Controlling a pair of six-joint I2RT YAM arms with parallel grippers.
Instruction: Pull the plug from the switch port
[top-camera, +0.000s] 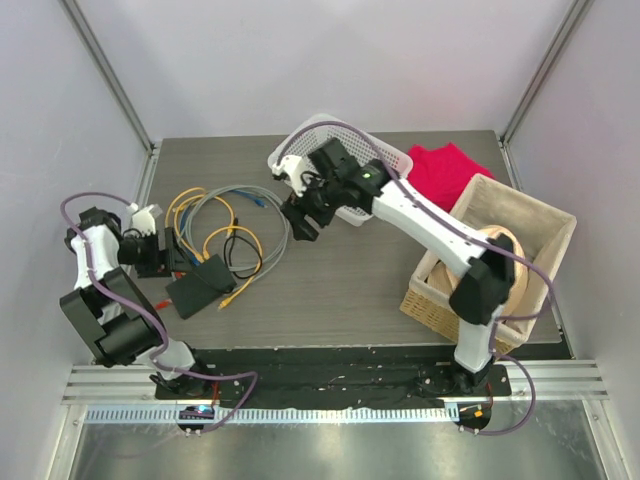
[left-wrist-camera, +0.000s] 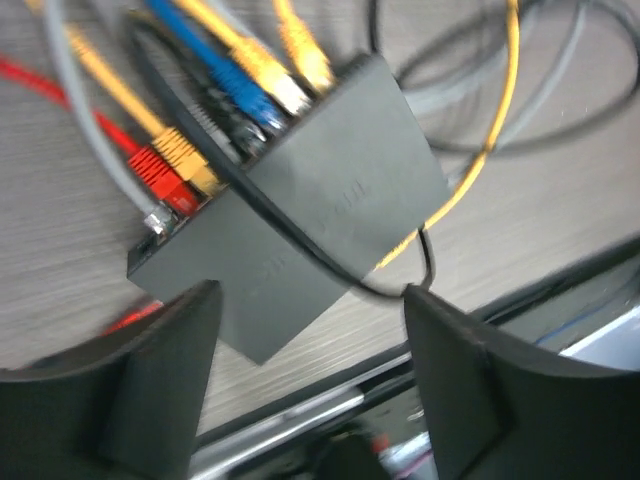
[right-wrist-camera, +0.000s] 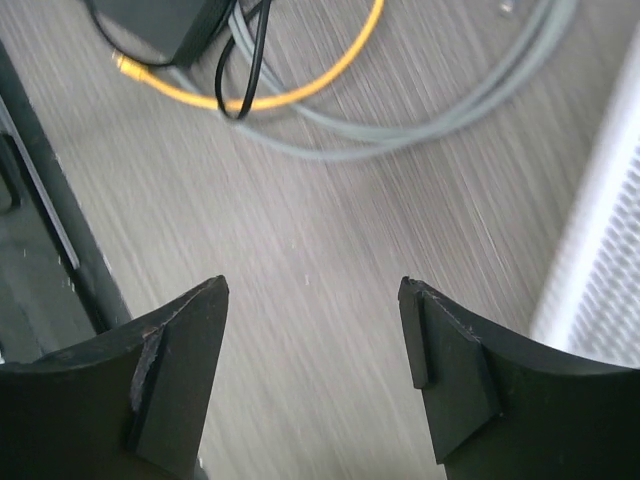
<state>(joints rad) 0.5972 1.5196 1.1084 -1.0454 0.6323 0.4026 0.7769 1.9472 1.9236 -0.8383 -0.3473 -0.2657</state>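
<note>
The switch (left-wrist-camera: 330, 190) is a flat black box lying on the table; in the top view the switch (top-camera: 200, 287) sits at the left. Along its far edge sit several plugs: a red plug (left-wrist-camera: 162, 172), a blue plug (left-wrist-camera: 245, 95) and yellow plugs (left-wrist-camera: 300, 50). My left gripper (left-wrist-camera: 310, 292) is open above the table by the switch's left end, holding nothing. A thin black cable (left-wrist-camera: 300, 235) crosses the box and runs up to the right fingertip (left-wrist-camera: 420, 300). My right gripper (right-wrist-camera: 312, 285) hangs open over bare table, the switch's corner (right-wrist-camera: 165, 25) far ahead of it.
Loops of grey cable (top-camera: 270, 225) and yellow cable (top-camera: 245, 265) lie beside the switch. A white mesh basket (top-camera: 385, 155) stands at the back under the right arm. A red cloth (top-camera: 450, 170) and a wicker basket (top-camera: 530, 215) are at the right.
</note>
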